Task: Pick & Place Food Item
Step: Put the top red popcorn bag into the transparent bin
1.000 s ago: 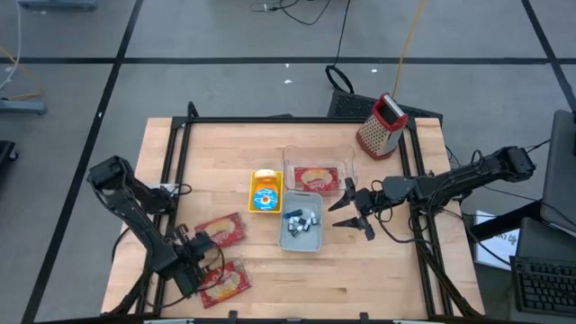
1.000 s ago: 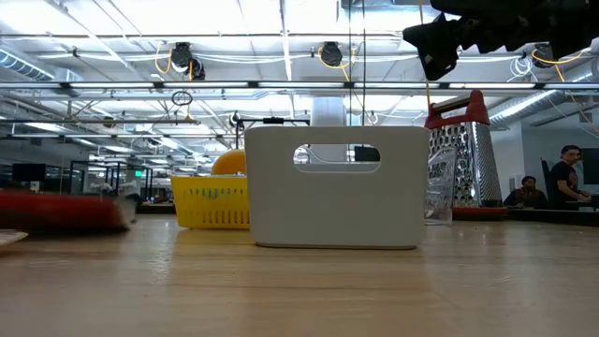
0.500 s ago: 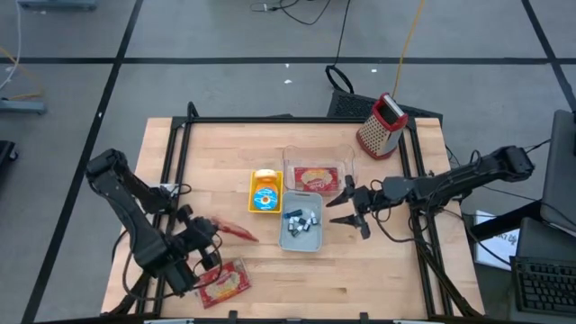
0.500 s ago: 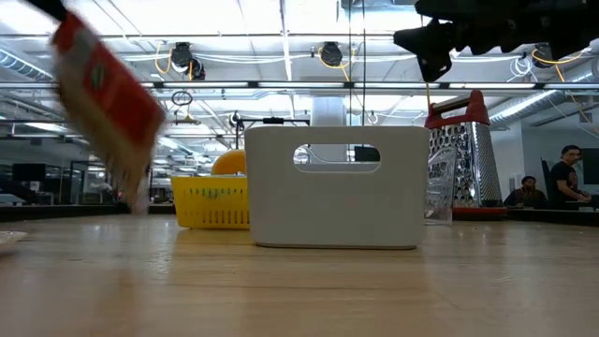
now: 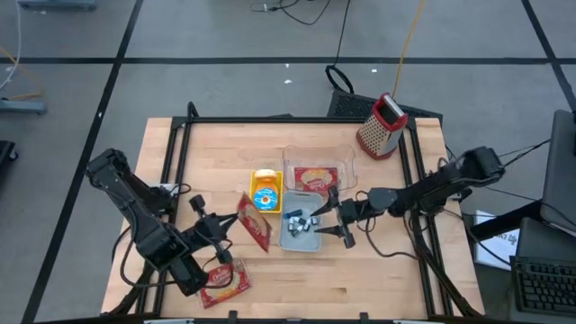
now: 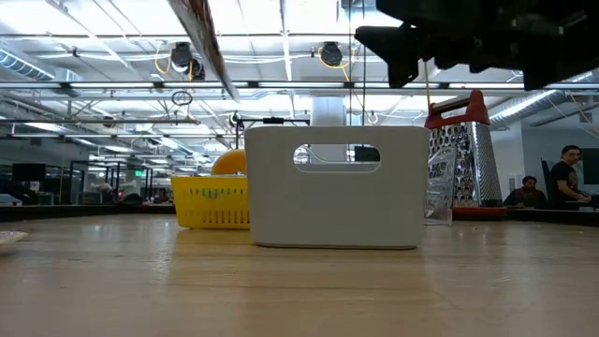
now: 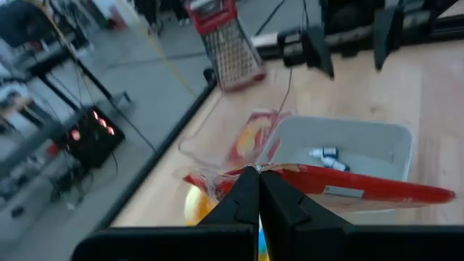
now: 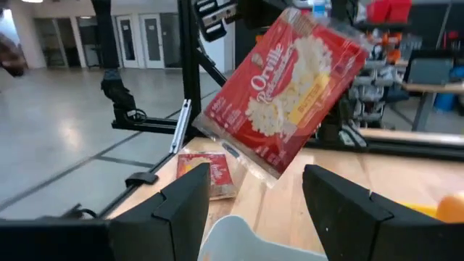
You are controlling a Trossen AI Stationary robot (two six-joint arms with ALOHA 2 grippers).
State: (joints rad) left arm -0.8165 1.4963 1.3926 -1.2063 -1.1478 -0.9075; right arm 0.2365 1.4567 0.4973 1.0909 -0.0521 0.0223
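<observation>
Popcorn packet (image 5: pixel 254 222) hung pinched in the left gripper (image 5: pixel 225 227), clear of the table at nine o'clock from the grey bin (image 5: pixel 301 231); the right gripper (image 5: pixel 325 223) gaped empty over that bin's three o'clock edge

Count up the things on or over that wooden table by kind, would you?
Red popcorn packets: 3, one held in the left claw, one on the table, one in the clear tray
Bins and trays: 3, yellow, grey, clear
Cheese graters: 1
Total: 7, not counting the small things in the yellow and grey bins
</observation>
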